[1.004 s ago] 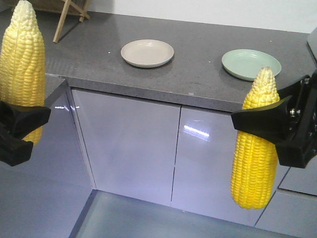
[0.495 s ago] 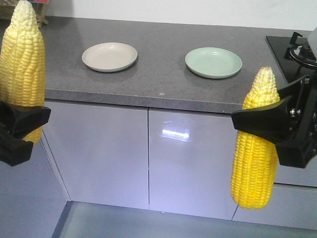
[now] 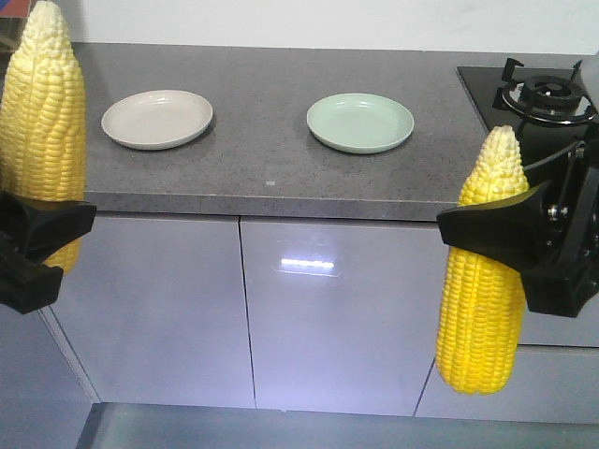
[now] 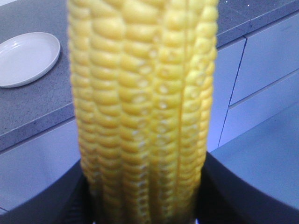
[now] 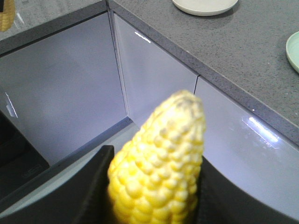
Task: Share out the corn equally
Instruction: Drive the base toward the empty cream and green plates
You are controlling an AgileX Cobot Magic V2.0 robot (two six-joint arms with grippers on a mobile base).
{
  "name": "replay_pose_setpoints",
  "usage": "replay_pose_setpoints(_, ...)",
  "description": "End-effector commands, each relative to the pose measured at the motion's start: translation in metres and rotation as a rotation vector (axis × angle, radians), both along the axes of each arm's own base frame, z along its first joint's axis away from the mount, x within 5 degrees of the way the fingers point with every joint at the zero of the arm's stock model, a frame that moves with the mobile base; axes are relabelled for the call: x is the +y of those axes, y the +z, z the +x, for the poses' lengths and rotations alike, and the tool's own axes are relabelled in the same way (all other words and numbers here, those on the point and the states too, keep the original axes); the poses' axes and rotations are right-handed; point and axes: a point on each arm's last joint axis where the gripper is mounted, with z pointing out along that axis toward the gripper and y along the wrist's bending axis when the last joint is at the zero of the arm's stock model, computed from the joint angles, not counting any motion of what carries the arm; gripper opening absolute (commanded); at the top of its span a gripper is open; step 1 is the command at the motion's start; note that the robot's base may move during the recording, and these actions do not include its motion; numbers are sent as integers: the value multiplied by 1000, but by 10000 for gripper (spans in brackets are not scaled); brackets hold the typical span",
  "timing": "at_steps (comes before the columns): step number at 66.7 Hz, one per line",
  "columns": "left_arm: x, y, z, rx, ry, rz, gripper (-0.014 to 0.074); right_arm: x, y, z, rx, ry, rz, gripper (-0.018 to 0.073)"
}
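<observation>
yellow left cob (image 3: 42,122) stands clamped in left gripper (image 3: 45,241), right cob (image 3: 479,318) in right gripper (image 3: 494,234).

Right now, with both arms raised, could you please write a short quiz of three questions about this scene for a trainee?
1. True or false: the beige plate and the green plate are both bare.
2. What stands at the countertop's right end? A gas stove; B sink; C kettle.
3. Fill in: the right gripper holds its corn cob with the pale tip pointing ____.
Key: 1 true; 2 A; 3 up.
</observation>
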Motion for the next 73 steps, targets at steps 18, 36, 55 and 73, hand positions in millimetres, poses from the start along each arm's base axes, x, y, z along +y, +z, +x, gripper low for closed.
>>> replay_pose_setpoints(18,0,14,-1,-84,-6,-50,317,0,14,-2,-66,-18,55,158)
replay_pose_setpoints(36,0,14,-1,-84,-6,-50,317,0,14,-2,-66,-18,55,158)
replay_pose_setpoints(55,0,14,-1,-84,-6,-50,317,0,14,-2,-66,-18,55,158)
replay_pose_setpoints(73,0,14,-1,-84,-6,-50,317,0,14,-2,-66,-18,55,158)
